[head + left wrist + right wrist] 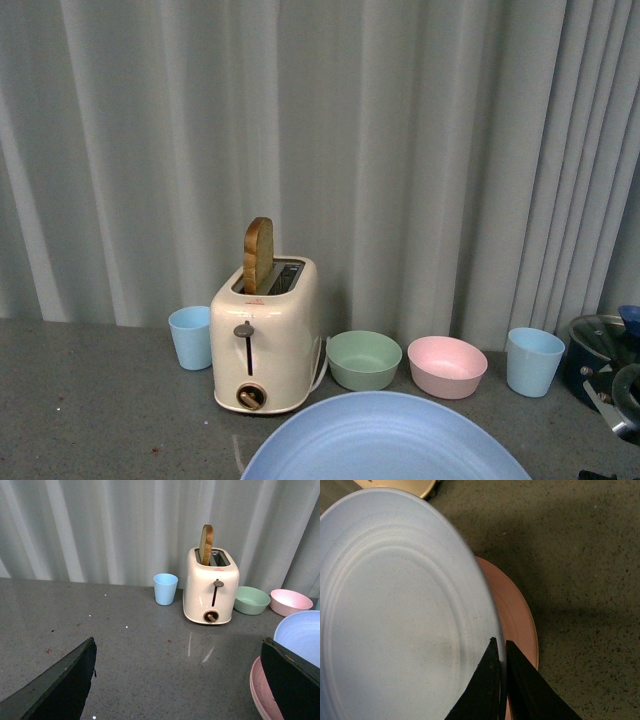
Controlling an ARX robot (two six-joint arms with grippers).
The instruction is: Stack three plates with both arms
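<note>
Two dark fingers of the right tool pinch the rim of the light blue plate, holding it above the pink plate on the grey surface. Left tool hangs spread wide, holding nothing. Stiff, smooth and probably light, the plate could slip; its rim looks like the only handhold.

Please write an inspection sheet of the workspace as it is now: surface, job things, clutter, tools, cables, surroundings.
Surface: grey speckled counter, a few small marks.
Job things: blue plate held over the pink plate; a beige rim shows beyond them.
Clutter: toaster with bread slice; two blue cups; green bowl; pink bowl; dark pot.
Tools: right tool shut on the blue plate's rim; left tool open, holding nothing.
Cables: white cord beside the toaster.
Surroundings: pale curtain behind.
</note>
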